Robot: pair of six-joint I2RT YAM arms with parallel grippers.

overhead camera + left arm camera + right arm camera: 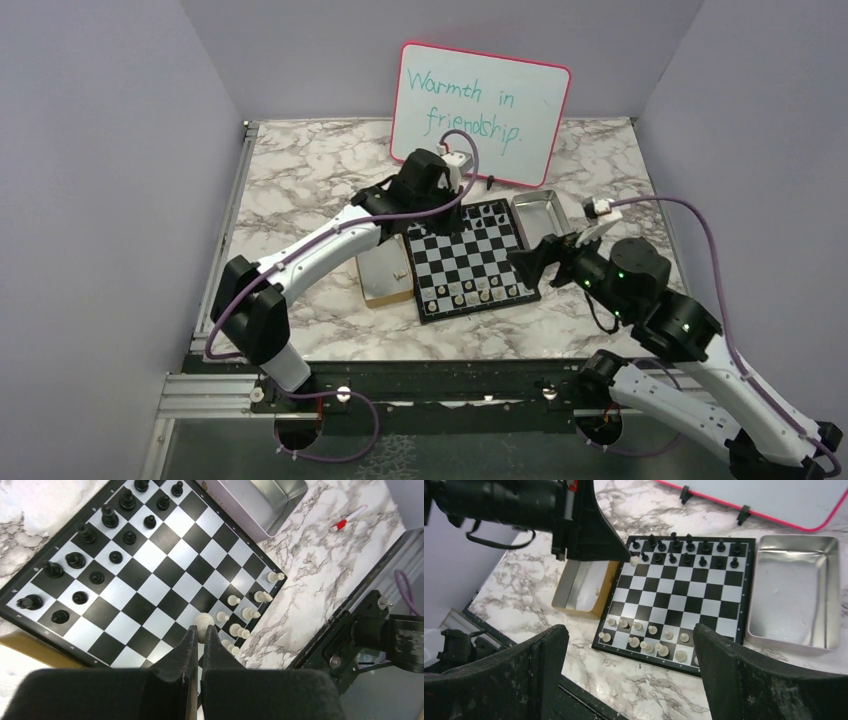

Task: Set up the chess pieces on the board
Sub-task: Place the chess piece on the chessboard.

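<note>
A cream pawn (203,621) is pinched between the pressed-together fingers of the left gripper (199,632), held near the 11 o'clock corner of the chessboard (172,582). The right gripper (528,262) is spread wide, empty, at the board's 4 o'clock edge. Black pieces (686,550) are ranked along the 12 o'clock edge, cream pieces (644,640) along 6 o'clock. A silver metal tray (794,595) lies at 3 o'clock, a tan box (579,587) at 9 o'clock.

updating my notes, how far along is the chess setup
Black pieces fill the board's far two rows. Cream pieces line the near rows with gaps. The left fingers pinch one cream piece; the right fingers stand open, empty. Left: place it, fill the gaps.
</note>
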